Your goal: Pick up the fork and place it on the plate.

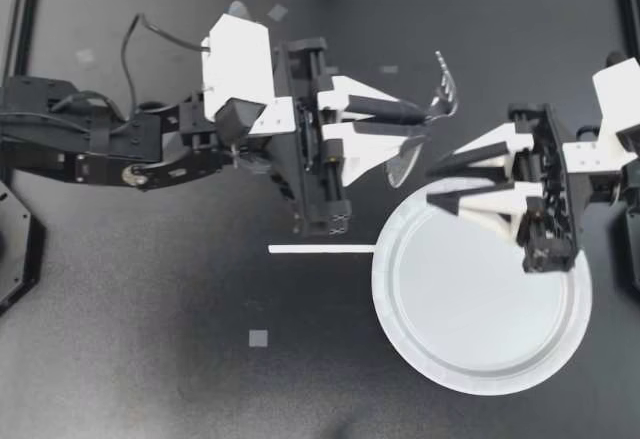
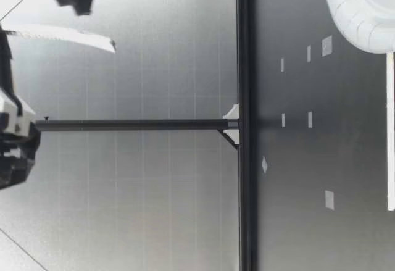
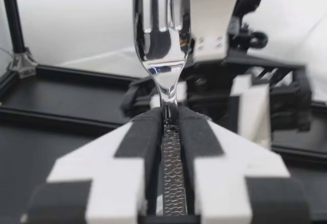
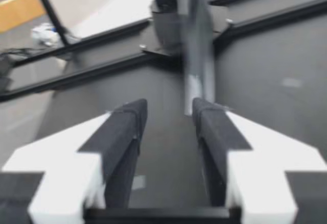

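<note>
My left gripper (image 1: 422, 125) is shut on a shiny fork (image 1: 443, 91), held above the table just beyond the plate's far-left rim. In the left wrist view the fork (image 3: 162, 25) stands up from between the pads (image 3: 145, 132), tines away from the wrist, its textured handle pinched between them. The white paper plate (image 1: 480, 299) lies at the right front of the table. My right gripper (image 1: 432, 187) stands open over the plate's far-left rim, pointing at the left gripper, nothing between its fingers (image 4: 125, 127). Ahead of it the fork (image 4: 196, 66) shows as a blur.
A thin white strip (image 1: 320, 249) lies on the black table just left of the plate. Small grey tape squares (image 1: 258, 337) dot the surface. In the low view the plate (image 2: 361, 12) rests on the table, with the strip (image 2: 390, 129) beside it. A black frame borders the table's back.
</note>
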You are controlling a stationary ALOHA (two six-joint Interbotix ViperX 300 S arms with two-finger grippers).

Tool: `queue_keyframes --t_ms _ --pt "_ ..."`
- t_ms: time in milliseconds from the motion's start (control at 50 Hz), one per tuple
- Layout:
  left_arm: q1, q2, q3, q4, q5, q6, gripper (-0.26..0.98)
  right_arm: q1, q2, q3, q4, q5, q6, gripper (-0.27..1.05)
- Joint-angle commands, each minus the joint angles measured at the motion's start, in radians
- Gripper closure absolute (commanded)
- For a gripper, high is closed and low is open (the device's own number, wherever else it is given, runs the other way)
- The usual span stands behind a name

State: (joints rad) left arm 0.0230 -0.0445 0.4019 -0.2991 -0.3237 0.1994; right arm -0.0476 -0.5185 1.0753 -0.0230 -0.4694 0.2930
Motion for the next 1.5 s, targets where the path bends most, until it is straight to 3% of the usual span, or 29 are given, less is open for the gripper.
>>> queue_keyframes --t_ms 0,720,820,1040,1220,1360,1480 --pt "0.003 -0.005 -0.046 0.003 0.011 -0.006 0.65 -0.026 -0.011 0.006 0.003 -0.009 -0.009 0.30" --pt "-0.015 -0.002 -0.054 0.005 0.006 -0.020 0.65 -0.026 0.109 -0.052 -0.018 -0.126 -0.002 0.33" --pt "-0.015 -0.005 -0.054 0.006 0.006 -0.018 0.65 -0.026 0.103 -0.046 -0.020 -0.123 -0.002 0.43" --pt "-0.014 -0.006 -0.049 0.009 0.006 -0.020 0.64 -0.026 0.078 -0.046 -0.057 -0.124 -0.009 0.91" --pt "-0.015 -0.006 -0.043 0.011 0.012 -0.011 0.62 -0.018 0.063 -0.052 -0.058 -0.084 0.003 0.96" --pt "-0.014 -0.006 -0.048 0.037 0.072 -0.006 0.39 -0.006 0.063 -0.054 -0.058 -0.054 0.006 0.96" --pt "-0.015 0.000 -0.052 0.035 0.104 -0.009 0.01 -0.006 0.060 -0.054 -0.058 -0.041 0.002 0.96"
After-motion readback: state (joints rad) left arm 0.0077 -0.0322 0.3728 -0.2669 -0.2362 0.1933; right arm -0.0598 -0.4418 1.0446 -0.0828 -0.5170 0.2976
